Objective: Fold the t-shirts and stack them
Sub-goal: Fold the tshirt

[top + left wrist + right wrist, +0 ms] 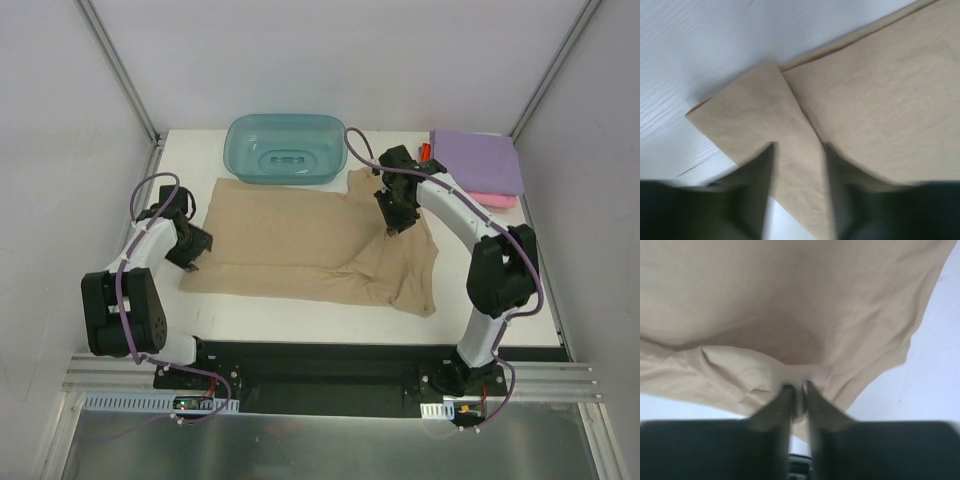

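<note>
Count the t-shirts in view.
4. One tan shirt is spread in the middle. The purple shirt is folded at the far right corner, on top of the pink shirt. A red sliver beside that stack is mostly hidden, likely a fourth shirt. More may be hidden underneath.

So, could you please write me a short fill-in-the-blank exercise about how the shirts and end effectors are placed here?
1. The soft tan-beige cloth t-shirt lies spread in front of the translucent ____ plastic tub.
2. The folded lilac-purple cloth t-shirt lies ____ the folded pink cloth t-shirt.
3. The right end effector pinches a fold of the ____ t-shirt.
4. The jaws of the left end effector stand ____ above that shirt's folded corner.
Missing words: teal; on top of; tan-beige; open.
</note>
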